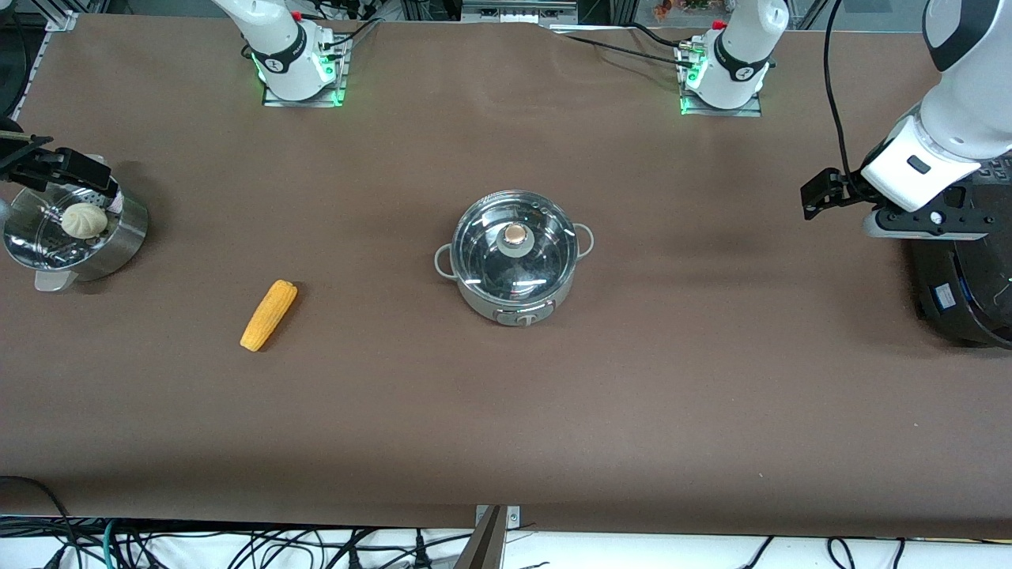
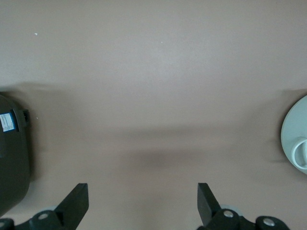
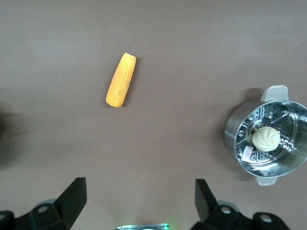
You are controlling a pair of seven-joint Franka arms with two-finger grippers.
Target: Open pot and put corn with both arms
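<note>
I see the round shiny steel pot (image 1: 514, 265) at mid-table with its glass lid (image 1: 514, 246) on, and the yellow-orange corn cob (image 1: 269, 314) lies well apart from it, toward the right arm's end and slightly nearer the camera. My right gripper (image 3: 139, 196) hangs spread wide and empty beside the perforated steel steamer basket (image 1: 118, 237) holding a pale bun (image 1: 84, 220); my left gripper (image 2: 143, 201), equally wide and empty, hangs beside the big black cooker (image 1: 961, 292).

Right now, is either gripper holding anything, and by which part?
Nothing is held. The left gripper and right gripper are both open over bare table; the yellow-orange corn cob lies untouched.
</note>
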